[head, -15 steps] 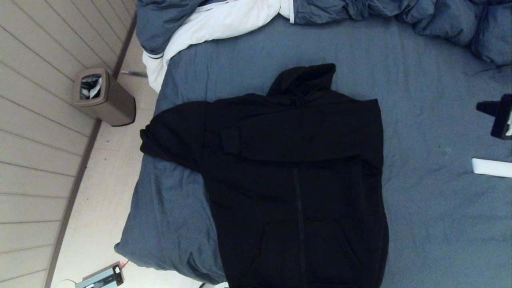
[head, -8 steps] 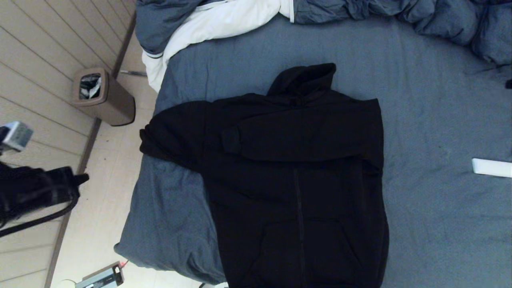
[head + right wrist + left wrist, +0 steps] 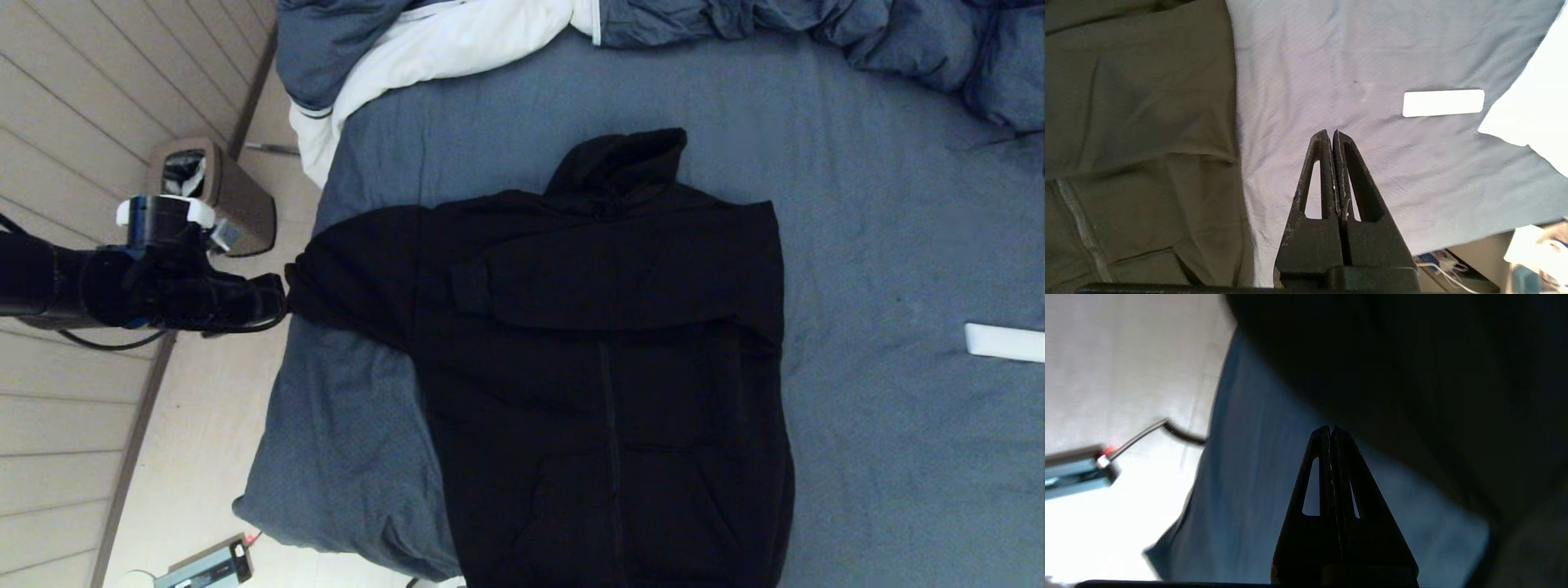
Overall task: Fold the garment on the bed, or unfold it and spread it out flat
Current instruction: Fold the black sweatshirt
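Observation:
The garment [image 3: 604,384], a black zip hoodie, lies front up on the bed [image 3: 882,408]. One sleeve is folded across its chest; the other sleeve reaches the bed's left edge. My left gripper [image 3: 277,298] is shut and empty, its tip right at that sleeve's end beside the mattress edge. In the left wrist view the shut left gripper [image 3: 1331,428] hangs over blue sheet [image 3: 1257,477] with the dark garment [image 3: 1412,375] just beyond. My right gripper [image 3: 1330,132] is out of the head view. It is shut over bare sheet [image 3: 1331,61], right of the hoodie's side [image 3: 1139,122].
A navy and white duvet [image 3: 457,33] is bunched along the far edge. A flat white object [image 3: 1002,341] lies on the sheet at the right, ahead of the right gripper. A brown bin [image 3: 212,196] and a small device [image 3: 204,565] stand on the floor left of the bed.
My left arm has come in from the left and reached up to the sleeve end at the bed's edge. The right gripper has left the head view. The hoodie has not moved.

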Available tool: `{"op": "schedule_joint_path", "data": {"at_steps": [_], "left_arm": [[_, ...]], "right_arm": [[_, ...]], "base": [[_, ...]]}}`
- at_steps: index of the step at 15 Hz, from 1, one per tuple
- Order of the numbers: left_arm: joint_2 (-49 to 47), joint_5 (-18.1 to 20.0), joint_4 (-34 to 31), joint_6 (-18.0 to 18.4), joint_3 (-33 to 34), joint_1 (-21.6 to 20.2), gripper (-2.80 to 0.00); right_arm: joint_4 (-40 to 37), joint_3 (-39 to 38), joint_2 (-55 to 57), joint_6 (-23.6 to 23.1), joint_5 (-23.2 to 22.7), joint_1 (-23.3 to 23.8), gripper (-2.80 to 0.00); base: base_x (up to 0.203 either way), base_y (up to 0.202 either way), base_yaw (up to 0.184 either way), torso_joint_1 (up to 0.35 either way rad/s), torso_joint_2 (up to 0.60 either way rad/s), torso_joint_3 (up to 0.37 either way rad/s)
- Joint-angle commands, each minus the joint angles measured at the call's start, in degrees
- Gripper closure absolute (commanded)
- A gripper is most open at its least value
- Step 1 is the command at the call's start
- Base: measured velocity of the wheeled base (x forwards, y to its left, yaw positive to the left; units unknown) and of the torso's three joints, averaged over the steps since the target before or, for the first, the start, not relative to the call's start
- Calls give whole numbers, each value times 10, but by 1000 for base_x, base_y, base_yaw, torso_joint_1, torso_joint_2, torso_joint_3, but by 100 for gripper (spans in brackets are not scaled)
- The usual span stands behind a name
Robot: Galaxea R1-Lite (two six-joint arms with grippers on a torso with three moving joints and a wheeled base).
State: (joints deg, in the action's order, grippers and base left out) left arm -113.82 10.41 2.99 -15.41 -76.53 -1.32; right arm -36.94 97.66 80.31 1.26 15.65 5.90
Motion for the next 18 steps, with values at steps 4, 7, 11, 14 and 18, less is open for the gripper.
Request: {"op": "schedule_joint_path", "data": {"at_steps": [4,7,11,14,18], "left_arm": [[-123,9,-19,-22,-173,-2,0],[-155,9,-52,-31,-214,-1,0],[-151,20,-108,-30,-270,-1,0],[-108,34,-172,-31,-290,-2,0],[-89,34,-184,-31,-330,-2,0]], "right_arm": [[-50,82,44,-2,1,3,0],[-55,132,100,-5,11,-60,0],[-57,138,132,-7,13,-149,0],[-58,98,107,5,6,-170,0],[-57,77,79,2,-26,-202,0]], "base": [[0,0,0,0,0,0],[0,0,0,0,0,0],[0,0,0,0,0,0],[0,0,0,0,0,0],[0,0,0,0,0,0]]}}
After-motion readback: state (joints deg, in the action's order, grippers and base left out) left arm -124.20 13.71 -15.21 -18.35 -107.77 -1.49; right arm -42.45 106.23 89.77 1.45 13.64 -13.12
